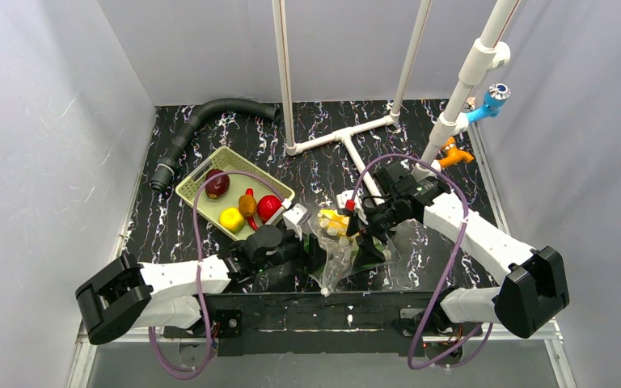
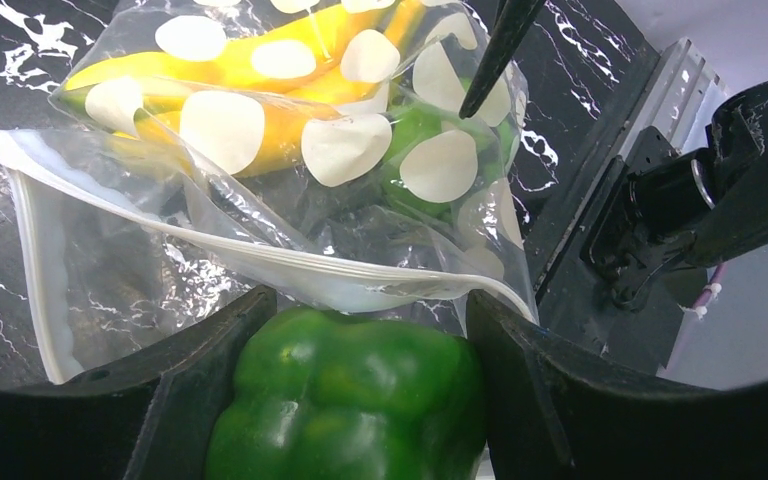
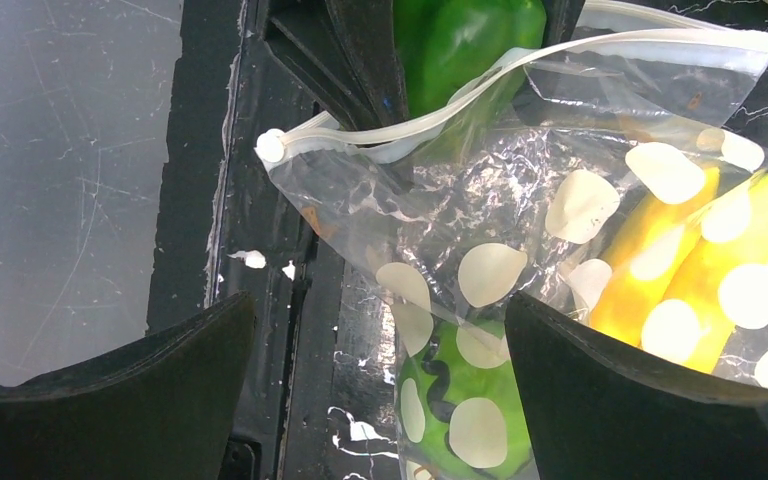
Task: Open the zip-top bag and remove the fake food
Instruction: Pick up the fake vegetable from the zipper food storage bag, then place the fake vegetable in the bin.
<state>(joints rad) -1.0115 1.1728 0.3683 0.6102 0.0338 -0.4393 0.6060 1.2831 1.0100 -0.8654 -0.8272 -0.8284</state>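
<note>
Clear crinkly zip-top bag point(image 1: 341, 250) with off-white dots lies at lower centre of the top view on the desk, mouth open, yellow banana point(image 2: 230, 72) and a green piece point(image 2: 410, 130) inside. Green pepper point(image 2: 350, 400) is in the mouth, gripped in the left jaws. Dark red point(image 1: 217, 183), yellow point(image 1: 231, 218), orange point(image 1: 247, 204) and bright red point(image 1: 268, 207) pieces sit in the basket point(image 1: 198, 182), centre left.

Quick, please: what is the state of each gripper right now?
Left gripper: closed on the green pepper.
Right gripper: open, over the zip-top bag, holding nothing.
</note>
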